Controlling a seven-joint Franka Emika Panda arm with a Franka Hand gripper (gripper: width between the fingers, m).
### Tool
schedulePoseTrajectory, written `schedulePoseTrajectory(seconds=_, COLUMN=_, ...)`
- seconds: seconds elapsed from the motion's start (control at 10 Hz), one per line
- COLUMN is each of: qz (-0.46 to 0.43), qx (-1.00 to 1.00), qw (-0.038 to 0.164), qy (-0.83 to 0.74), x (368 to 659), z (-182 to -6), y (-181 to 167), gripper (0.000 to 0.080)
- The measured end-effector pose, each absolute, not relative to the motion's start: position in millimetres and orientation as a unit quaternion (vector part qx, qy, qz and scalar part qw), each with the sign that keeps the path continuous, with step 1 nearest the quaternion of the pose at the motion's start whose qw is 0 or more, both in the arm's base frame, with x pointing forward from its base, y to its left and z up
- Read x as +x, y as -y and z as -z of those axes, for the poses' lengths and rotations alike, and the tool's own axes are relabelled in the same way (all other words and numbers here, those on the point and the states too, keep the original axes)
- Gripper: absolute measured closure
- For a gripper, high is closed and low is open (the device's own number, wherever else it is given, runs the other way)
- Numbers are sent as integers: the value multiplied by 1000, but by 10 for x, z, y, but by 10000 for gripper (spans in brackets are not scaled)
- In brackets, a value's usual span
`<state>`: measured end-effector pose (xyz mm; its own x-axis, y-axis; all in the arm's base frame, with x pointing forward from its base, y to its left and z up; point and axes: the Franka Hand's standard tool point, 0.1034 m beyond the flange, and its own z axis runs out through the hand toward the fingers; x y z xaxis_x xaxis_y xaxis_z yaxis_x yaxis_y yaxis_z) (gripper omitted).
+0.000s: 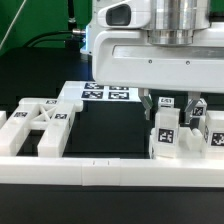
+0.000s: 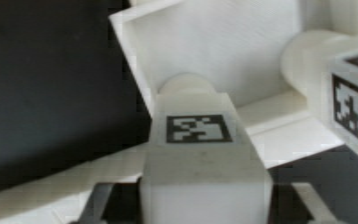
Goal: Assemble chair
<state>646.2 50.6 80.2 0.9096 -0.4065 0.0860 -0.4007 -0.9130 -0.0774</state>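
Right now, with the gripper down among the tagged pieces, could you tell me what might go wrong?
1. The gripper straddles an upright tagged piece; a neighbouring piece stands close, so a finger may nudge or topple it.
2. Whether the jaws hold firmly is unclear; the piece could slip or tilt if lifted.

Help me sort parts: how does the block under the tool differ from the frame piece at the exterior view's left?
The block stands upright and narrow; the frame piece lies flat and wide, with gaps. The block sits beneath the tool; the frame piece lies apart. Both are white, tagged.
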Motion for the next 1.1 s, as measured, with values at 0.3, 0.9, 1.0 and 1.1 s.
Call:
schedulePoseTrajectory(seconds=0.3, qz=44, qx=-917, qw=41, qy=-395, x=6458, z=-797, y=-489, gripper=514)
schedulePoseTrajectory(seconds=0.9, qz=24, qx=-716, qw=50, qy=-696, x=6462, z=-784, y=-537, gripper=514)
schedulePoseTrajectory(seconds=1.0, qz=23, qx=-706, qw=51, qy=-706, x=6462, z=-784, y=-536, gripper=514)
schedulePoseTrajectory(seconds=1.1, qz=23, qx=-705, qw=51, qy=-707, x=6462, z=-783, y=-536, gripper=448)
